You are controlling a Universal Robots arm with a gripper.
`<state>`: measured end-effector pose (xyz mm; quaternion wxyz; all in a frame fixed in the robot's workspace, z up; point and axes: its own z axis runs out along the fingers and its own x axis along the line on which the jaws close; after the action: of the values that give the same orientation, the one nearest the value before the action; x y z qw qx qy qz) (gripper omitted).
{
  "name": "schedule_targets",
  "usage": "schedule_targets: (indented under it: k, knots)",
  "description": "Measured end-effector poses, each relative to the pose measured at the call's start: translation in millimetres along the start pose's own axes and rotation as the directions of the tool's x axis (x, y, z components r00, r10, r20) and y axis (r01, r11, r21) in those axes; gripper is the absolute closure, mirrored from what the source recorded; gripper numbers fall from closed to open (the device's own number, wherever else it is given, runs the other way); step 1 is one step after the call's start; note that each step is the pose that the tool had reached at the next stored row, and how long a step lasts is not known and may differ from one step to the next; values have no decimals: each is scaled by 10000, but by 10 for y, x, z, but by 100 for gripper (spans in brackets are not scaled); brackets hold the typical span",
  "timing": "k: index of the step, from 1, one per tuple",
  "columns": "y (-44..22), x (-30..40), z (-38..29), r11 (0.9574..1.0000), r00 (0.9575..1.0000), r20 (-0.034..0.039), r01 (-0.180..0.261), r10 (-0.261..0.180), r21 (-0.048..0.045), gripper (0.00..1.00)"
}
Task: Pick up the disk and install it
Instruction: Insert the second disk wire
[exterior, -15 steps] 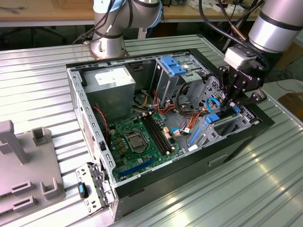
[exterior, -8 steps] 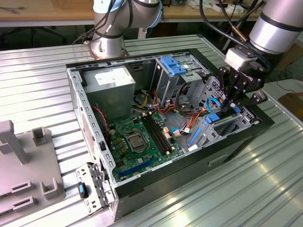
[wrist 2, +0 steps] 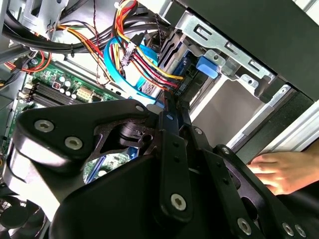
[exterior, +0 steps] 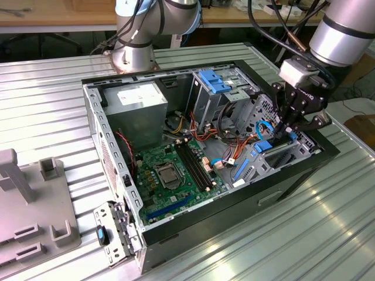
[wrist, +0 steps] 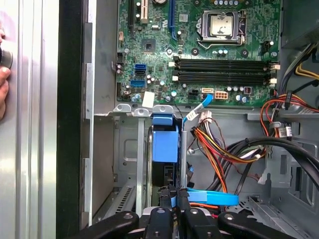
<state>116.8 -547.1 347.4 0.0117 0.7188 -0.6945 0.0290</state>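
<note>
First wrist view: tool (wrist: 175, 199) fingers pinched together on disk (wrist: 165, 144)

An open computer case (exterior: 328, 153) lies on a ribbed metal tabletop (exterior: 47, 117), its top side uncovered. Inside, the green motherboard (exterior: 170, 175) area is open from above, while red, yellow and black cables (wrist: 224, 149) crowd the space beside the metal drive bay (wrist: 129, 164). A person's hand (wrist 2: 281, 172) rests just outside the case wall near the bay.

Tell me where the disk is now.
The disk sits in the drive bay at the exterior view's right of the computer case, directly beneath the gripper.
</note>
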Motion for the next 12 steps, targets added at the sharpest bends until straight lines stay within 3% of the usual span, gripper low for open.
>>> schedule_targets:
  k: [3, 6, 12]
  knots:
    - [-1, 2, 7, 10000, 10000, 4, 1, -1, 4, 84]
    - [0, 2, 24, 10000, 10000, 52, -1, 1, 6, 84]
    - [1, 7, 60, 10000, 9998, 214, -5, 5, 11, 84]
